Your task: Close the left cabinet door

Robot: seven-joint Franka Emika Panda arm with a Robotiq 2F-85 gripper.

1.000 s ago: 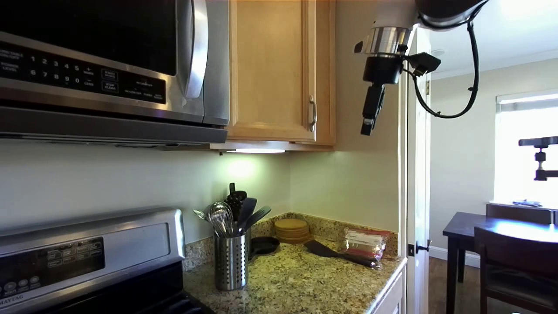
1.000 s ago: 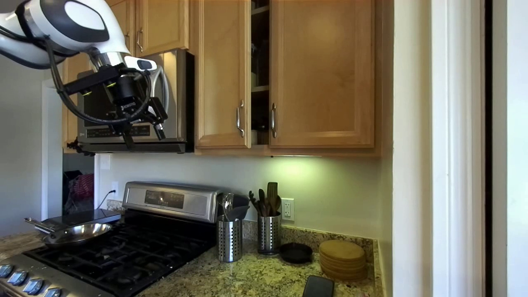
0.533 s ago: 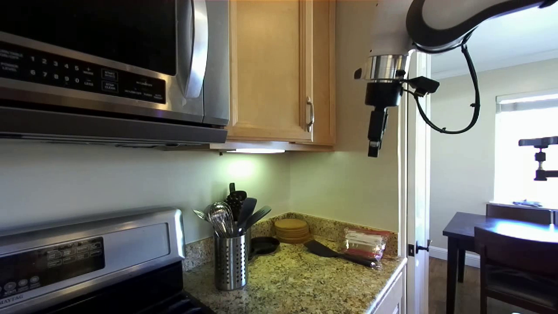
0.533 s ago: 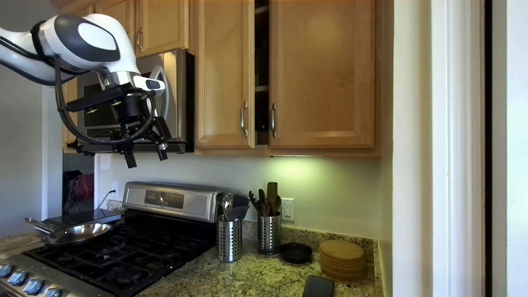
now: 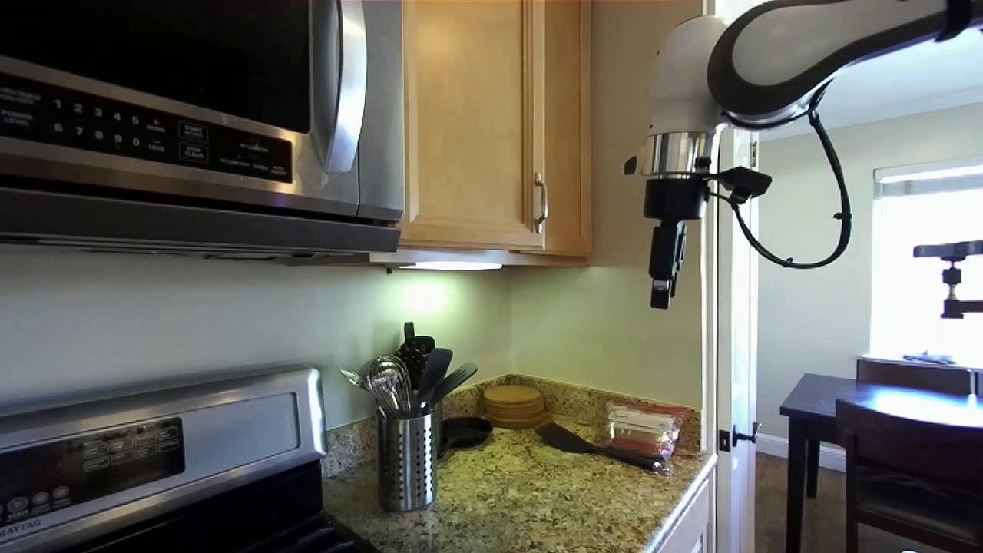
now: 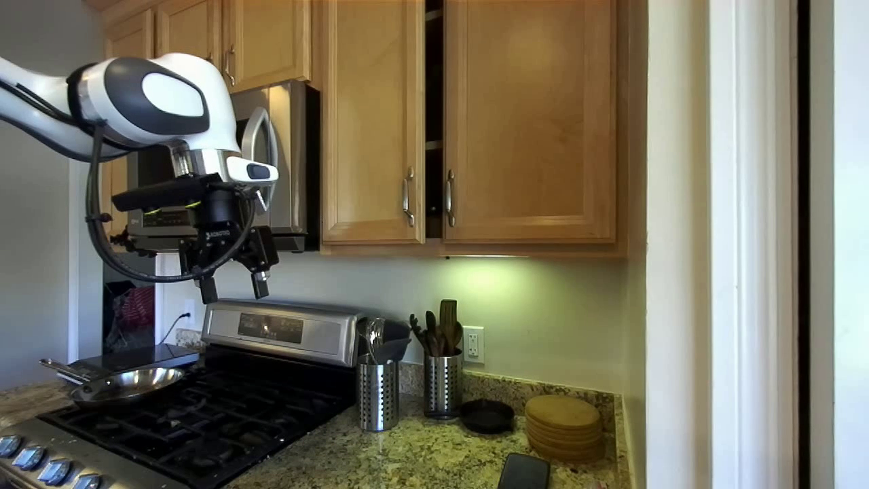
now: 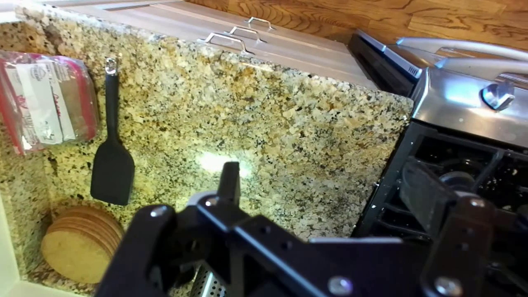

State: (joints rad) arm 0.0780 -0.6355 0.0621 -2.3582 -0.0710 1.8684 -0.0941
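Left cabinet door (image 6: pixel 370 122): upper cupboard, honey-coloured wood, framed panel. It hung beside the microwave (image 6: pixel 284 149) and stood ajar; a narrow dark gap ran between its free edge and the right cabinet door (image 6: pixel 529 122). Slim metal handle (image 6: pixel 406 197), bowed, mounted upright near that edge.

Gripper (image 6: pixel 234 288): black, pointing downward, lettered "ROBOTIQ". Its fingers (image 7: pixel 229 181) stood apart, with room between them. It hung well apart from the door in both exterior views; in an exterior view pale wall (image 5: pixel 618 192) showed between the two.

Microwave: stainless steel, dark key panel (image 5: pixel 146 127). Digits 1 to 9 and 0 could be read; smaller legends were mostly blurred.

Range (image 6: pixel 237 407): black grates (image 6: pixel 183 415), stainless backguard (image 5: pixel 246 430) marked "MAYTAG". A shiny round metal pan (image 6: pixel 132 387) sat at one side of the grates.

Counter (image 7: pixel 288 123): speckled stone, ochre, grey and black; its straight front edge ran above metal drawer pulls (image 7: pixel 227 38) and one end reached the range.

Black spatula (image 7: pixel 113 169): flat blade; lay just beside a clear plastic bag (image 7: pixel 53 99) with red edging, its print too blurred to read.

Tan discs (image 7: pixel 78 251): thin, round, stacked near the counter's corner.

Perforated steel canisters (image 6: pixel 378 397): two, cylindrical; utensils (image 6: pixel 447 329) stood in each.
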